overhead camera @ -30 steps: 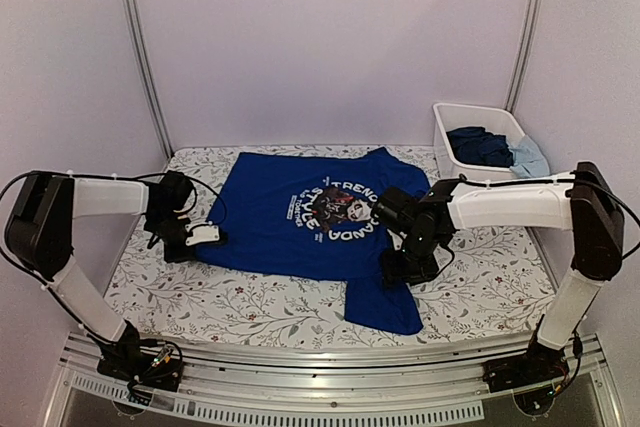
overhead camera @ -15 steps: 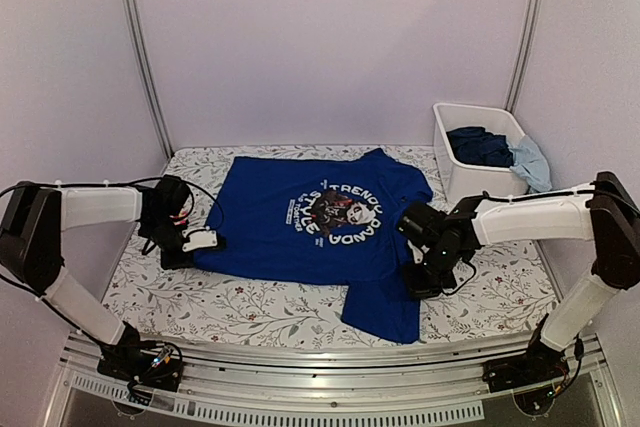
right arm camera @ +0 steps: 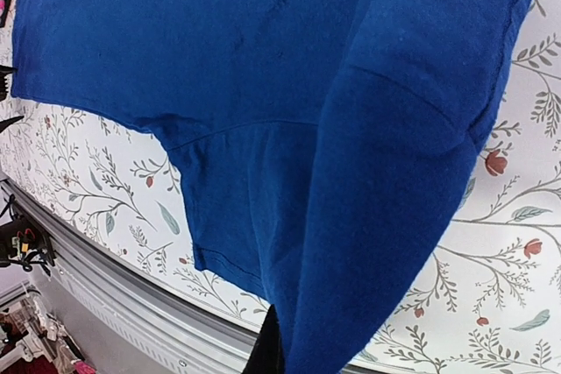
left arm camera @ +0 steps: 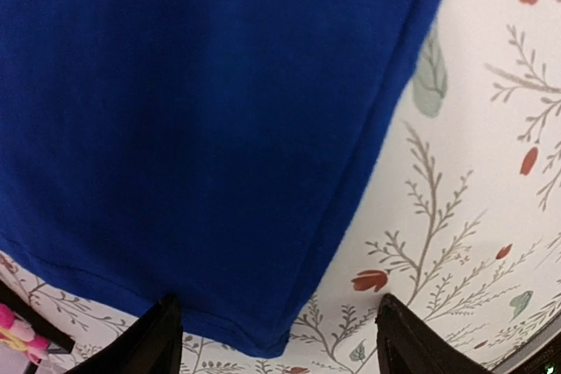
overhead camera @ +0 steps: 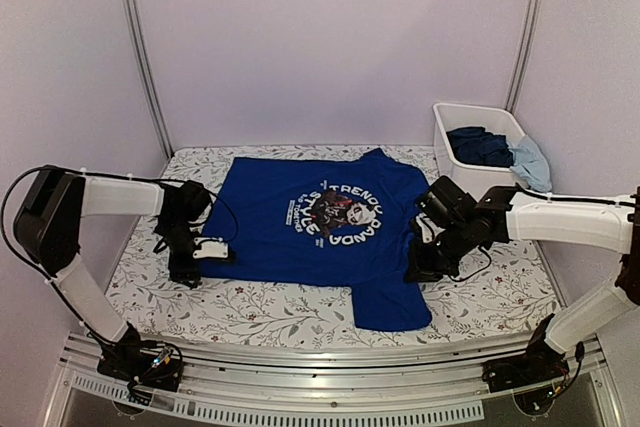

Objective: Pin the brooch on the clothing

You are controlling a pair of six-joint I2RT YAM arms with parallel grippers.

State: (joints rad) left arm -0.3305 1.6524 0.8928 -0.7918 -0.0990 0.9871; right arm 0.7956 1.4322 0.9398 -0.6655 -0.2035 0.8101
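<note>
- The left gripper (left arm camera: pixel 279 326), at the lower left of the top view, hangs with its jaws spread over the hem of the blue T-shirt (overhead camera: pixel 280 242).
- The pink brooch (left arm camera: pixel 10 328) peeks in at the left wrist view's lower left corner, near that hem.
- The right gripper (overhead camera: pixel 418 267), at centre right, clenches the shirt's sleeve.

Floral-print table (overhead camera: pixel 490 297): blue T-shirt (overhead camera: pixel 265 212) spread mid-table, print up; white bin (overhead camera: pixel 456 161) at far-right corner.
</note>
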